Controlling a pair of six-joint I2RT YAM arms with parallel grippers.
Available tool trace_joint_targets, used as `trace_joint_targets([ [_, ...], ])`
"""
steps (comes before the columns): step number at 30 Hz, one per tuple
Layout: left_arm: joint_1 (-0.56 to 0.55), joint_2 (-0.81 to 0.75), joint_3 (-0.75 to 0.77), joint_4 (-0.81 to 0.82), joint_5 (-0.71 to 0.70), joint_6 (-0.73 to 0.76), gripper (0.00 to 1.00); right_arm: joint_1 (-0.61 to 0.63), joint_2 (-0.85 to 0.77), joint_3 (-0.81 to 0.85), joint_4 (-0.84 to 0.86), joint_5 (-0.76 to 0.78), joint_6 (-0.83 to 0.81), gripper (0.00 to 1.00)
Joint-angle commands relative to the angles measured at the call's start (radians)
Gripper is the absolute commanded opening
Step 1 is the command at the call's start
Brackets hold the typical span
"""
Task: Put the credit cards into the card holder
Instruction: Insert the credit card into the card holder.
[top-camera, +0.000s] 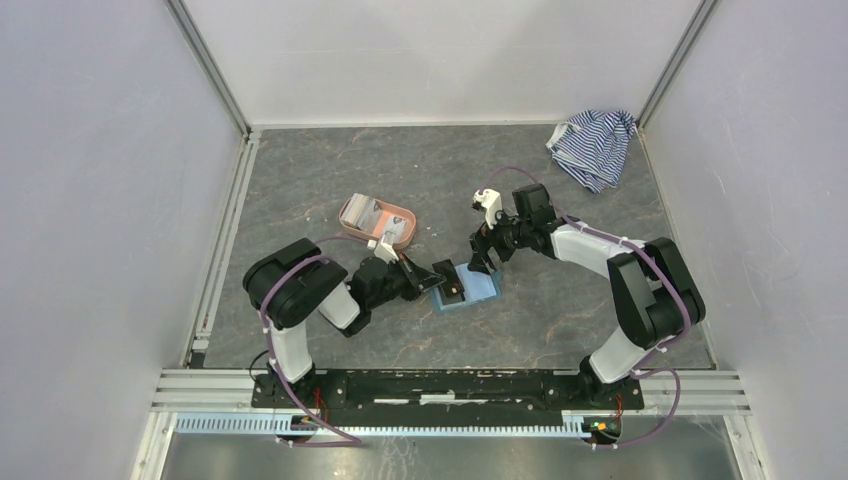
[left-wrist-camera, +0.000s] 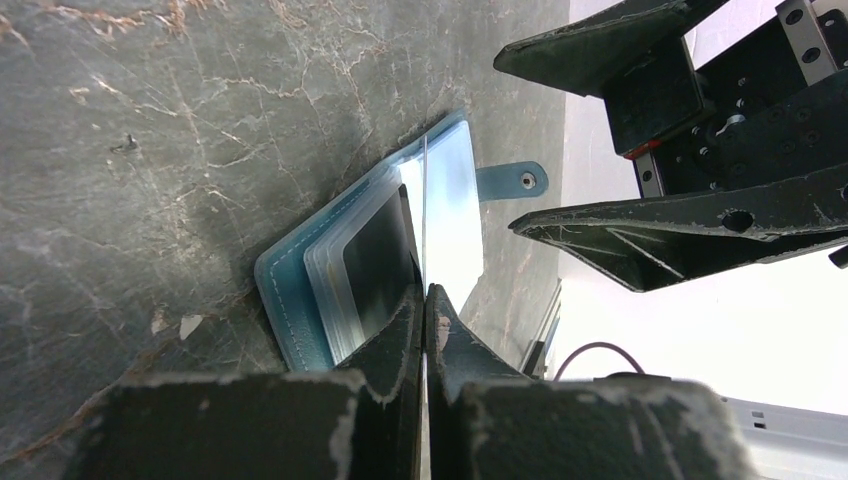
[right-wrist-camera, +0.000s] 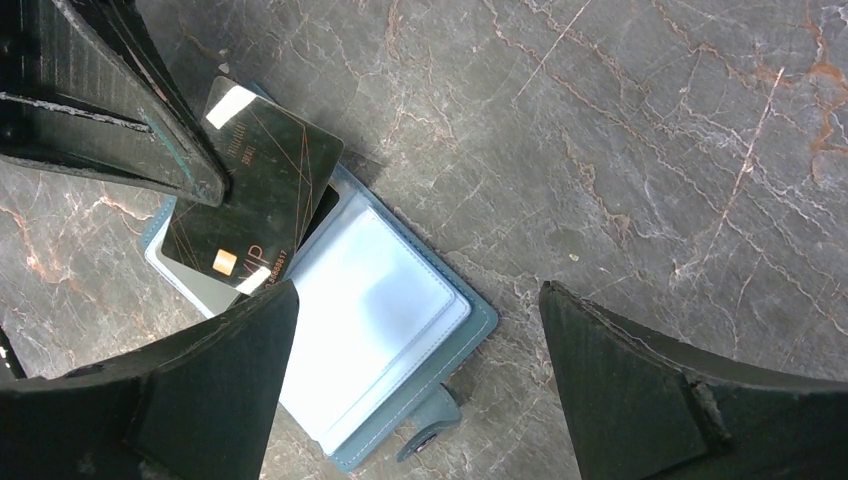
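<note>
The left gripper was clenched on 1 dark card, its 2 fingers pressed flat against the card's faces. From that wrist's camera the card showed only as a thin edge running straight out from the fingertips. The card sloped down over the left half of the card holder, with its chip end lowest and touching or just above the clear sleeves. The view was too foreshortened to tell its long axis for certain.

The 1 card holder lay open and flat on the table between the 2 arms. Its lighter inside faced up and its long axis ran roughly left to right. The snap tab stuck out toward the right arm's side. A dark patch showed in the left sleeve beneath the held card, but I could not tell whether it was a second card.

The right gripper hung released over the holder's right half, jaws spread wide and gripping nothing.

Farther left, 1 salmon-pink tray held whitish cards whose number could not be counted. 1 striped cloth lay crumpled in the far right corner.
</note>
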Motion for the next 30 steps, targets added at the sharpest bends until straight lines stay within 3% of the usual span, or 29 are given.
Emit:
trace_joint_targets([
  [1, -0.011, 0.028, 0.008, 0.055, -0.033, -0.032, 0.02, -0.005, 0.017, 0.006, 0.028, -0.001, -0.002, 0.98],
  [30, -0.079, 0.124, 0.028, 0.137, -0.099, -0.127, 0.02, -0.010, 0.005, -0.011, 0.035, -0.005, 0.021, 0.98],
])
